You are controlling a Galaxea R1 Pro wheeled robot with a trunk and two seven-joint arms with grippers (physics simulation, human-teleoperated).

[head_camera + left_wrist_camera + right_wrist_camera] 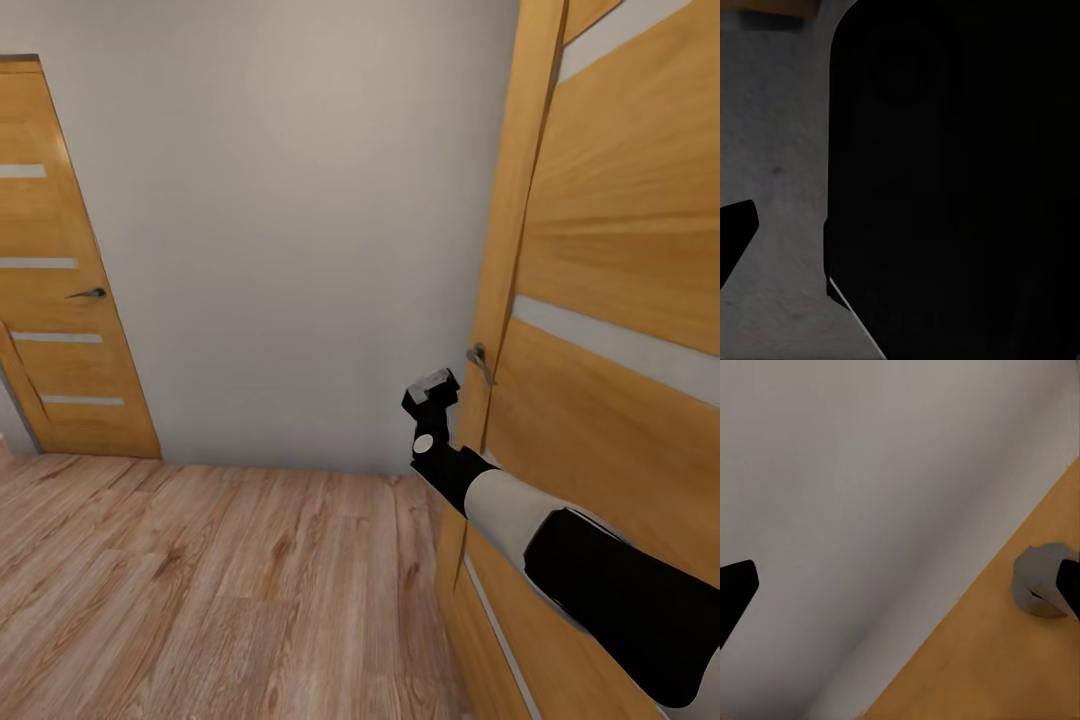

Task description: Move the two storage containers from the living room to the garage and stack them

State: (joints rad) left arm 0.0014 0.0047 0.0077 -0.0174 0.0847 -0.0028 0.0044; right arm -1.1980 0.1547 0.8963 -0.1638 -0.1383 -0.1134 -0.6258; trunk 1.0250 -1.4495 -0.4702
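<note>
right arm at a door handle, no containers around

while the robot stands on light wood plank floor (200, 580) in front of a pale grey wall (300, 220), its right arm reaches up to the wooden door (620, 300) at the right side. the right gripper (432, 388) is just beside the metal door handle (480, 362), but i cannot tell if it touches it. in the right wrist view the two dark fingertips (735, 592) stand wide apart with nothing between them, and the round base of the handle (1041, 580) is next to one of them. whether the left gripper is spread or closed i cannot tell, because its wrist view is mostly dark. a second closed door (60, 270) is at the far left.

the two storage containers are not near the robot here, so i judge it is on its way.

the risk, i think, is that the fingers slip past the small handle and only push the door leaf, because the handle is thin and the arm comes from the side. also the arm may get caught at the door edge if the base moves too early.
</note>
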